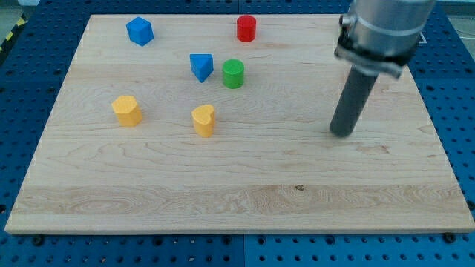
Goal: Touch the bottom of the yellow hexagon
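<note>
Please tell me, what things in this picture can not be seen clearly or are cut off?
- Camera view: the arm above my tip is cut off by the view's top edge.
- The two yellow blocks are too small to tell which is the hexagon.

1. No text, label, brand, number or sign can be read anywhere.
2. The wooden board [245, 185] bears only plain grain, and the blocks on it are unmarked.

Pale, smooth-grained wooden desk [245, 185]; matt, plastic-looking yellow hexagon [127, 110] and green cylinder [233, 73]; dark matt rod, tip [341, 133].
</note>
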Action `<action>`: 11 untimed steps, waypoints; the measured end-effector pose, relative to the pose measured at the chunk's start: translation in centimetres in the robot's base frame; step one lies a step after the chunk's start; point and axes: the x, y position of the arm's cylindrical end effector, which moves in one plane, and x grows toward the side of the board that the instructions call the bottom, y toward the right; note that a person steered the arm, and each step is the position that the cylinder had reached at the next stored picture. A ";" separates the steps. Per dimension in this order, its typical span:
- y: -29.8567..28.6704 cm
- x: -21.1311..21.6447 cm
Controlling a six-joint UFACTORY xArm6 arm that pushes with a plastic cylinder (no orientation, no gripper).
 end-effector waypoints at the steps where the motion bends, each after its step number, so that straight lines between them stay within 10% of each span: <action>1: -5.6 5.6; 4: -22.1 3.1; 11: -33.1 -4.5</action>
